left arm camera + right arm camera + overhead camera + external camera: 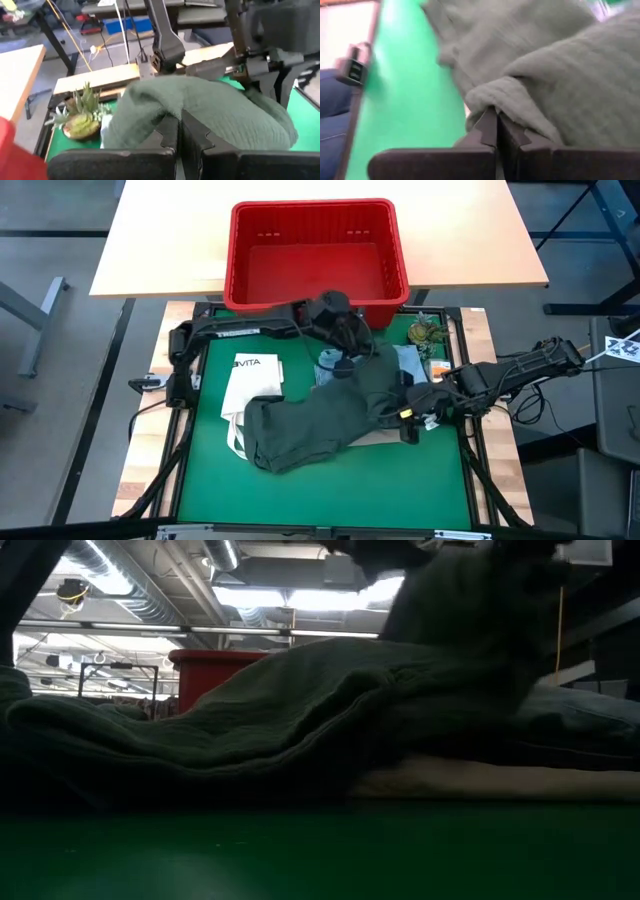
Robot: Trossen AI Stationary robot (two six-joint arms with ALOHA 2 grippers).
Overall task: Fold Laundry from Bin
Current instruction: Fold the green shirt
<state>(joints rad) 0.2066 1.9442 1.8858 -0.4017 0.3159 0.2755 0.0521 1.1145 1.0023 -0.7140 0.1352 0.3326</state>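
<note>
Starting at the left of the green tabletop (200,480), a white tote bag (250,385) lies flat, its right edge tucked under the dark olive-green garment (320,425), which sprawls across the middle of the mat. The left arm reaches in from the far left corner and bends down over the garment's far edge; the left claw (179,131) is pinched tight on a fold of the olive cloth, as its wrist view shows. Behind it, at the far side, stands the red bin (315,255), which looks empty. To the right, the right arm stretches in low from the right edge, and the right claw (497,125) is also clamped shut on a hem of the same garment. Under the olive piece, a beige layer (480,780) and a blue garment (410,360) peek out, and a small potted succulent (82,112) sits near the far right corner.

What could go wrong — both claws hold only a thin edge of thick, loose weave, so a brisk lift or a pull apart could slip the cloth out of one grip and let the piece slump unevenly. The claws may also have nipped the layers below; if so, raising the olive piece would drag the beige or blue garment along and spoil the fold. I judge the succulent close enough to be knocked by a swinging sleeve.
</note>
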